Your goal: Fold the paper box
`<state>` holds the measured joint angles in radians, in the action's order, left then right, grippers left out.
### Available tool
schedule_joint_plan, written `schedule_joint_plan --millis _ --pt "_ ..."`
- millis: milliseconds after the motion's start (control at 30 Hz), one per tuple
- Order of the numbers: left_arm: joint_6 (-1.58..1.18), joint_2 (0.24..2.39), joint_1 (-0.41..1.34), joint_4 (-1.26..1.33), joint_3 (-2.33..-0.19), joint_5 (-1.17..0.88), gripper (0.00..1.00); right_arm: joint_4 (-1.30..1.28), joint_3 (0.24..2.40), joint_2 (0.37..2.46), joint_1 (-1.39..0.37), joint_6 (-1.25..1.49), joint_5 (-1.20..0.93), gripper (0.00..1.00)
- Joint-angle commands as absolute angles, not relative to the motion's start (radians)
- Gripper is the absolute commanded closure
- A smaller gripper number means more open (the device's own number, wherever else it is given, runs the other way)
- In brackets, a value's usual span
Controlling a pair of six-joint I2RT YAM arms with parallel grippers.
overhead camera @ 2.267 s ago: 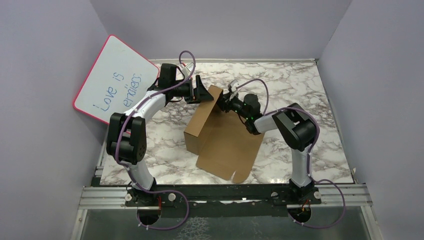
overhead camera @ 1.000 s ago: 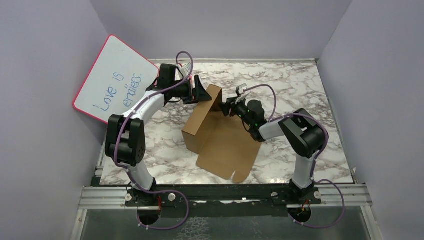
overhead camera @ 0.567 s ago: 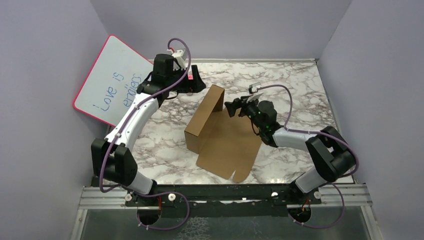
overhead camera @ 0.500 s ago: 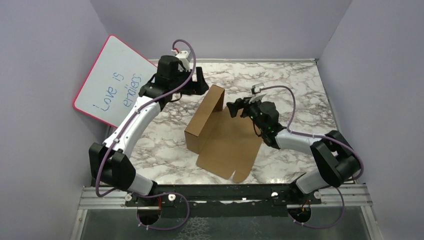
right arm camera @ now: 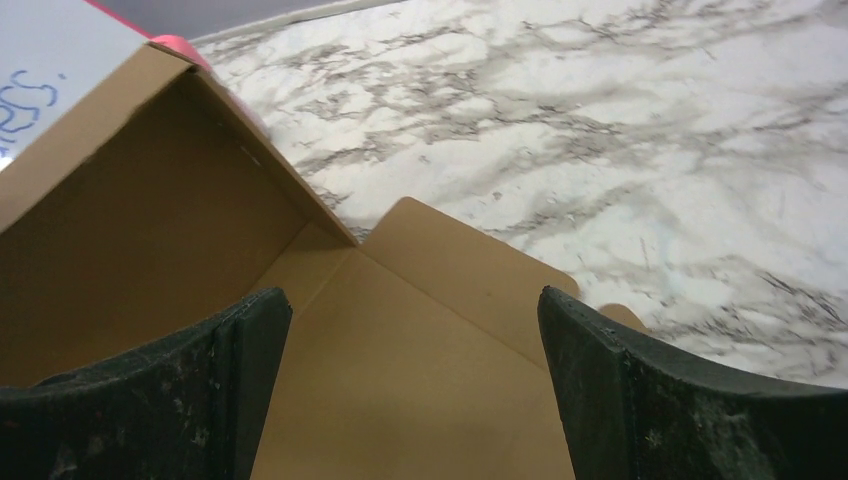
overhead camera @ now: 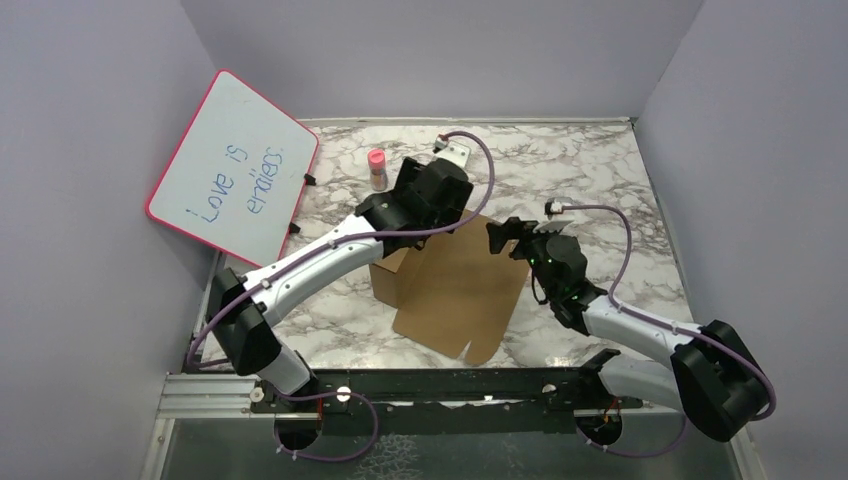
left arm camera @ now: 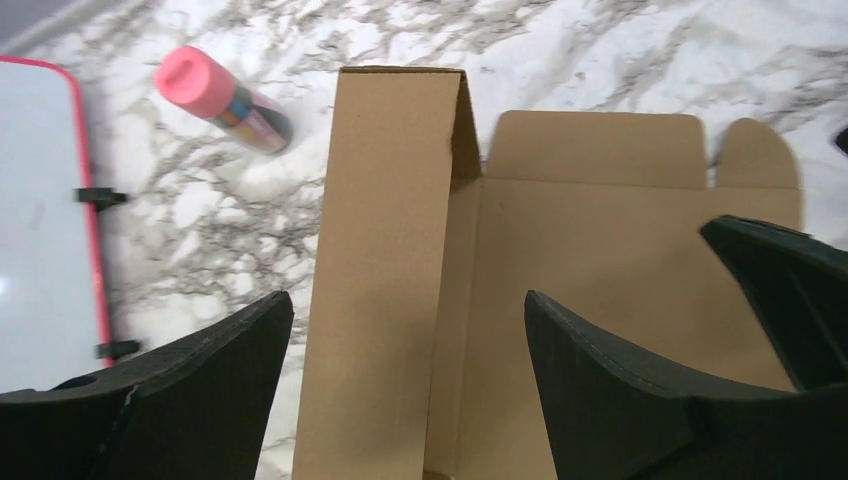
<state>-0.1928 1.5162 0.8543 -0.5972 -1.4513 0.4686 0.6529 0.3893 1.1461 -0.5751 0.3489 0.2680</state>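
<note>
Left gripper (left arm camera: pixel 405 297), jaws apart and empty, hangs over the box (overhead camera: pixel 452 285), its raised wall (left arm camera: pixel 385 250) directly below between the jaws, while the right gripper (right arm camera: pixel 415 295), also apart and empty, faces the flat panel (right arm camera: pixel 400 400); lowering squarely onto that wall should probably keep the crease straight.

Likely lab test cell, plain lilac walls (overhead camera: pixel 430 50), marble tabletop (overhead camera: pixel 590 170)

Turned the left pincer (left arm camera: pixel 405 310) almost in place at mid-frame, above the paper box's (overhead camera: pixel 460 290) upright wall. Pulled the right pincer (right arm camera: pixel 412 300) off that wall toward the right and spread its jaws wide. Uncovered a pink-capped bottle (overhead camera: pixel 377 167) at upper centre.
</note>
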Motion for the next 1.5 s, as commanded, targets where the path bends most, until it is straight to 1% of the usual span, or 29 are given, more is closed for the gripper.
schedule_joint_plan --millis 0,100,167,233,333,500,533,600,800,833,900,967,1100,1133,1200,1267,1400,1467 --pt "-0.107 1.608 0.955 -0.677 -1.529 0.831 0.14 0.674 0.337 1.092 -0.578 0.380 0.407 0.00" --pt "-0.089 1.687 0.998 -0.731 -1.572 0.940 0.15 0.702 0.309 1.066 -0.579 0.375 0.436 0.00" --pt "-0.100 1.739 1.005 -0.772 -1.603 0.982 0.17 0.714 0.296 1.058 -0.579 0.373 0.451 0.00" --pt "-0.103 1.769 1.005 -0.782 -1.614 1.006 0.21 0.717 0.290 1.053 -0.579 0.374 0.460 0.00" --pt "-0.097 1.796 1.005 -0.781 -1.623 1.042 0.29 0.723 0.287 1.050 -0.579 0.373 0.460 0.00" --pt "-0.078 1.848 1.005 -0.782 -1.625 1.080 0.32 0.725 0.280 1.032 -0.579 0.369 0.471 0.00" --pt "-0.077 1.854 1.005 -0.782 -1.623 1.089 0.34 0.725 0.277 1.028 -0.578 0.367 0.473 0.00" --pt "-0.078 1.861 1.003 -0.780 -1.622 1.100 0.41 0.725 0.272 1.015 -0.578 0.370 0.472 0.00" --pt "-0.073 1.856 0.983 -0.779 -1.628 1.100 0.52 0.710 0.274 0.976 -0.579 0.364 0.473 0.00" --pt "-0.074 1.848 0.979 -0.779 -1.624 1.097 0.56 0.707 0.272 0.964 -0.578 0.360 0.477 0.00" --pt "-0.080 1.828 0.968 -0.778 -1.613 1.085 0.64 0.699 0.274 0.938 -0.579 0.350 0.475 0.00" --pt "-0.090 1.810 0.953 -0.778 -1.603 1.055 0.68 0.691 0.276 0.912 -0.578 0.343 0.466 0.00" --pt "-0.098 1.776 0.928 -0.781 -1.582 1.012 0.79 0.664 0.293 0.882 -0.579 0.328 0.453 0.01" --pt "-0.103 1.763 0.920 -0.780 -1.574 1.002 0.81 0.651 0.302 0.873 -0.578 0.324 0.453 0.01" --pt "-0.114 1.736 0.901 -0.780 -1.556 0.978 0.84 0.607 0.328 0.854 -0.578 0.310 0.442 0.01" --pt "-0.127 1.705 0.871 -0.779 -1.535 0.933 0.90 0.555 0.359 0.829 -0.579 0.291 0.425 0.01" --pt "-0.167 1.628 0.768 -0.764 -1.483 0.784 0.95 0.403 0.455 0.761 -0.579 0.242 0.381 0.01" --pt "-0.191 1.589 0.719 -0.735 -1.443 0.699 0.96 0.314 0.523 0.729 -0.579 0.213 0.358 0.01"
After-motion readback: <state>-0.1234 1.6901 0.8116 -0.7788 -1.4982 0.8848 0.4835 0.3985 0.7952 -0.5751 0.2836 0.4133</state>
